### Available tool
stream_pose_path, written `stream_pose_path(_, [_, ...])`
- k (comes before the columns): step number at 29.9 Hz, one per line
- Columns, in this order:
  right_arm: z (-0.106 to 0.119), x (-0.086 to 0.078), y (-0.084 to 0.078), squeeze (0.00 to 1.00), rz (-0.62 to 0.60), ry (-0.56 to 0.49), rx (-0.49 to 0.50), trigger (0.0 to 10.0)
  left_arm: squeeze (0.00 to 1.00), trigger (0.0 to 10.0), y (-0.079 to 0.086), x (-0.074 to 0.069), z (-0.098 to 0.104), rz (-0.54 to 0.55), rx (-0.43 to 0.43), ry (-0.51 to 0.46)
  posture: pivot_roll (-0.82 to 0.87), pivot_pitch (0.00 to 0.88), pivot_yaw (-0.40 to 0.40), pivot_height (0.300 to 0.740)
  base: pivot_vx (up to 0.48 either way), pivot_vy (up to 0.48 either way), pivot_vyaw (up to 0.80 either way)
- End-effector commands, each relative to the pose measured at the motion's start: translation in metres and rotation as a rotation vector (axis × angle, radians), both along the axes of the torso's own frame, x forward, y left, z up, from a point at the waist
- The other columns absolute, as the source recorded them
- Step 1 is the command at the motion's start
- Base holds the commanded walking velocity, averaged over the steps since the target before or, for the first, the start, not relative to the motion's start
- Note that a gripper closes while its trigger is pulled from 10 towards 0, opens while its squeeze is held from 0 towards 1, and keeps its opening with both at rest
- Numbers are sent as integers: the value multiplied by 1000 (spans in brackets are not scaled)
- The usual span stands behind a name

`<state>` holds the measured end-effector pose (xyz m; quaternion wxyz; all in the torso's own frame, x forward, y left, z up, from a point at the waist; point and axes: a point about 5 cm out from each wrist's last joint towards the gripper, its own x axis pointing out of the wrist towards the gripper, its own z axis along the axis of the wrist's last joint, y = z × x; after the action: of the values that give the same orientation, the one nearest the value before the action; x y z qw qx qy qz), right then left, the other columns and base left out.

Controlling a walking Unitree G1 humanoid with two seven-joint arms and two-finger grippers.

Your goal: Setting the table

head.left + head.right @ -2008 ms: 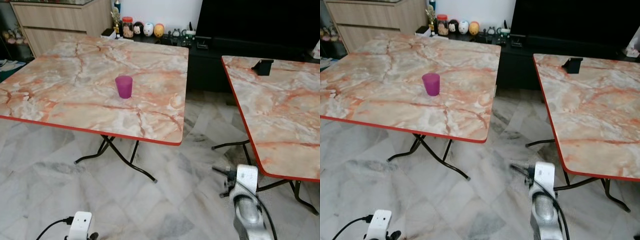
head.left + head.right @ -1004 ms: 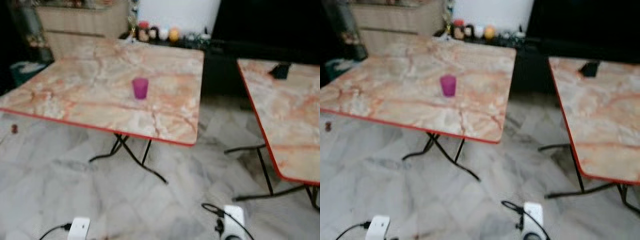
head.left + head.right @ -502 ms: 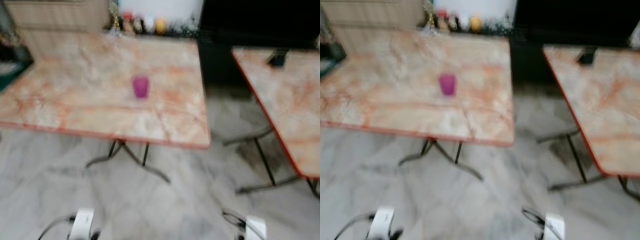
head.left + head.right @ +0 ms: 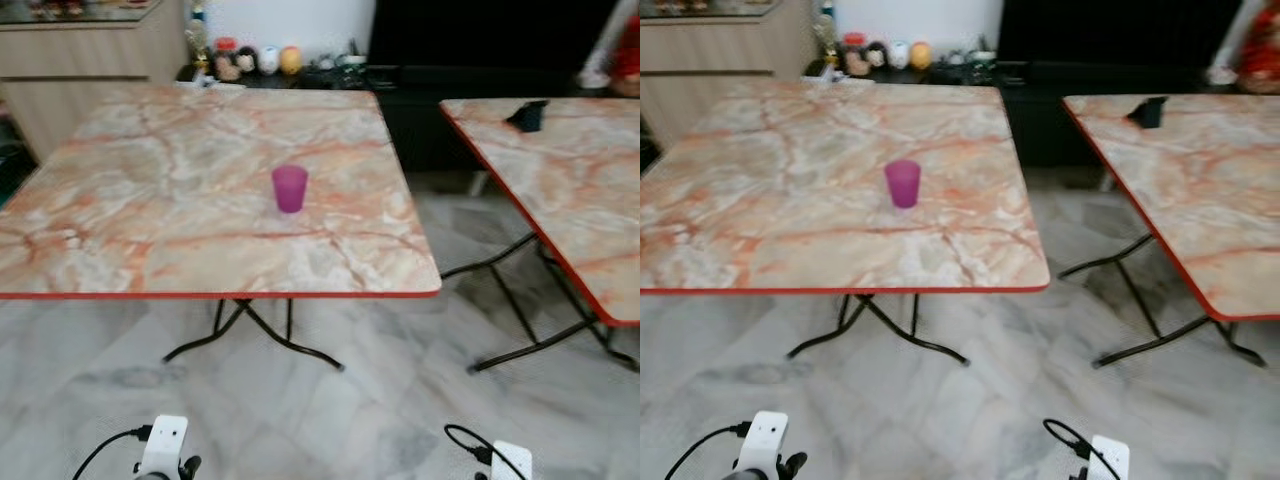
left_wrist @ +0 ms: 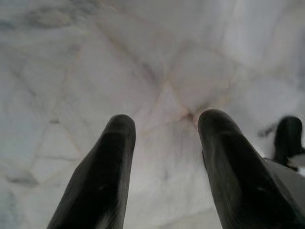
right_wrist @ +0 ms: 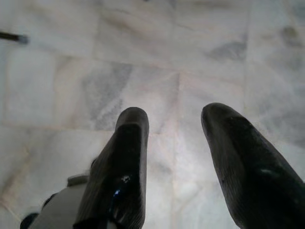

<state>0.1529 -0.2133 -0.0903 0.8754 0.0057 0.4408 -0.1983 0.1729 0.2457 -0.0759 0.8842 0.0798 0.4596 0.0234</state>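
A small purple cup [image 4: 290,188] stands upright near the middle of a square table [image 4: 120,250] with a marbled pink-and-cream top and a red edge. Nothing else sits on this table. It rests on thin black folding legs [image 4: 255,335] over a pale grey marble floor [image 4: 380,400].

To the right, across a gap of floor, is a second table [image 4: 570,210] of the same pattern. A small dark object [image 4: 527,116] lies near its far edge; what it is cannot be made out.

Beyond the tables, a low dark cabinet [image 4: 420,100] runs along the far wall, with a row of small round figurines [image 4: 255,62] on it. A light wooden sideboard [image 4: 90,60] stands at the far left.

Both arms hang low, well short of the tables. The left pincer [image 5: 164,131] points down at the floor, its two black fingers spread wide with nothing between them. The right pincer [image 6: 174,121] likewise points at the floor tiles, wide apart and holding nothing.
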Motion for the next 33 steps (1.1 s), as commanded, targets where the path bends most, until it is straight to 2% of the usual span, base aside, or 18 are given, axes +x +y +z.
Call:
stream_pose_path(1, [1, -2, -10, 0, -16, 2, -22, 10000, 0, 10000, -8, 8, 2, -25, -11, -17, 71, 0, -31, 728, 0, 0, -706])
stream_pose_path(13, [5, 7, -5, 0, 9, -35, -45, 10000, 0, 10000, -8, 8, 2, -24, -12, -15, 74, 0, -35, 728, 0, 0, -676])
stream_pose_path(21, [6, 11, -1, 0, 25, -50, -55, 10000, 0, 10000, -8, 9, 2, -32, -5, -19, 76, 0, -31, 728, 0, 0, 0])
stream_pose_path(28, [6, 11, 0, 0, 30, -52, -59, 10000, 0, 10000, -8, 12, 5, -18, -9, -72, 83, 0, -30, 728, 0, 0, 0])
stream_pose_path(33, [6, 10, 3, 0, 48, -47, -65, 10000, 0, 10000, -9, 14, 6, -74, 21, -88, 86, 0, -25, 728, 0, 0, 0])
